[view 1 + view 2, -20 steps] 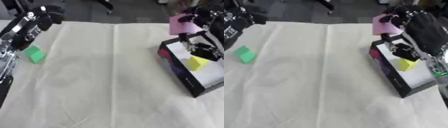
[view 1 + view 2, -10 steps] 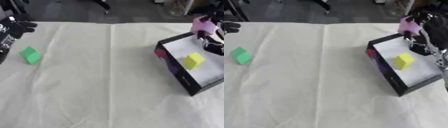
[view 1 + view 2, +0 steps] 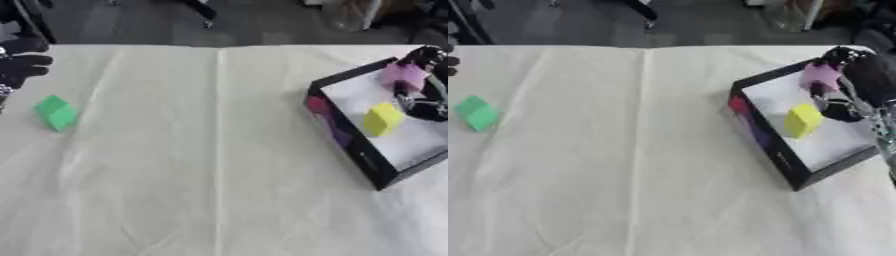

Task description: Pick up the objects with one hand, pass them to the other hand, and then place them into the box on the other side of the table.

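Right robot hand [image 3: 852, 80] sits over the far side of the black box [image 3: 773, 152], fingers curled round a pink block [image 3: 822, 75] held above the box's white floor. A yellow block [image 3: 802, 120] lies inside the box, just beside the hand. A green block [image 3: 478, 113] rests well apart on the left of the desk [image 3: 623, 170]; dark fingertips of the left robot hand [image 3: 451, 61] show at the left edge, their pose unclear.

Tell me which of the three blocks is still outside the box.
The green block, alone on the cloth at the table's left side near the left hand. The yellow block lies inside the box; the pink block is in the right hand over the box.
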Controlling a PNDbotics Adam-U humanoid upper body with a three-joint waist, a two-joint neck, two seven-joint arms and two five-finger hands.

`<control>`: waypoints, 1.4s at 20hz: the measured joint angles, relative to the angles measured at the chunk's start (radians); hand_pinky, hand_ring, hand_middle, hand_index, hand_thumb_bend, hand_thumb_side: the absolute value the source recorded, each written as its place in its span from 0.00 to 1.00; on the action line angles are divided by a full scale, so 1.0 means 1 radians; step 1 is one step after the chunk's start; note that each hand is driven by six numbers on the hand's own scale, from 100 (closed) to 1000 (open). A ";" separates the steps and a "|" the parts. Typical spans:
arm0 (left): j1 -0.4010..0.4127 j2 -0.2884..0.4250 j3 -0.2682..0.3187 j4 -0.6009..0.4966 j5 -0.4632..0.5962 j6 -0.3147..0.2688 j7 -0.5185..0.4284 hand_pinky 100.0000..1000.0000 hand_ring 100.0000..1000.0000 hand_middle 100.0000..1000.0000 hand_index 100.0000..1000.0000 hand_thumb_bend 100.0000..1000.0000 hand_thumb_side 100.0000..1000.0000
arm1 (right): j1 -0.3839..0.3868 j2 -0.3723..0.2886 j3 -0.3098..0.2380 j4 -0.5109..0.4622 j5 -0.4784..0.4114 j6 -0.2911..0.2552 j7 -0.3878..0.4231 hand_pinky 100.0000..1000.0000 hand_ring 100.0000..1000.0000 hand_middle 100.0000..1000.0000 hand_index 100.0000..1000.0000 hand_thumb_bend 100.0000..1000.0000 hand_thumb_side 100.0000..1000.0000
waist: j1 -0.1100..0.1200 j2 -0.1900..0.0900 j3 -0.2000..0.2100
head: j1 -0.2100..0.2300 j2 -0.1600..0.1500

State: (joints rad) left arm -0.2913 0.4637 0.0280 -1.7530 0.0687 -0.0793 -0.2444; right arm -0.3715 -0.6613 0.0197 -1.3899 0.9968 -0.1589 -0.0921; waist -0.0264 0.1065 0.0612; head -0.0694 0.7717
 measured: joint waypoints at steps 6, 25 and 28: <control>0.010 0.000 0.006 0.005 -0.009 0.000 -0.001 0.81 0.76 0.76 0.83 0.48 0.73 | 0.016 0.000 -0.023 -0.004 -0.002 0.030 0.054 0.81 0.82 0.79 0.91 0.61 0.70 | 0.000 0.000 0.000 | 0.003 0.000; 0.015 0.036 0.036 0.035 -0.084 -0.001 0.000 0.81 0.76 0.75 0.83 0.50 0.71 | 0.100 0.016 -0.083 -0.376 -0.187 0.059 -0.007 0.83 0.83 0.72 0.90 0.48 0.43 | 0.000 0.000 -0.010 | 0.036 0.000; 0.015 0.076 0.040 0.039 -0.125 -0.005 0.004 0.82 0.76 0.74 0.83 0.51 0.68 | 0.126 0.046 -0.045 -0.469 -0.266 0.022 -0.002 0.82 0.81 0.68 0.89 0.43 0.41 | 0.000 0.000 -0.013 | 0.063 0.000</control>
State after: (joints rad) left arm -0.2761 0.5394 0.0682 -1.7140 -0.0563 -0.0842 -0.2406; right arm -0.2456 -0.6149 -0.0250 -1.8587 0.7311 -0.1372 -0.0939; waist -0.0264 0.1065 0.0486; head -0.0066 0.7717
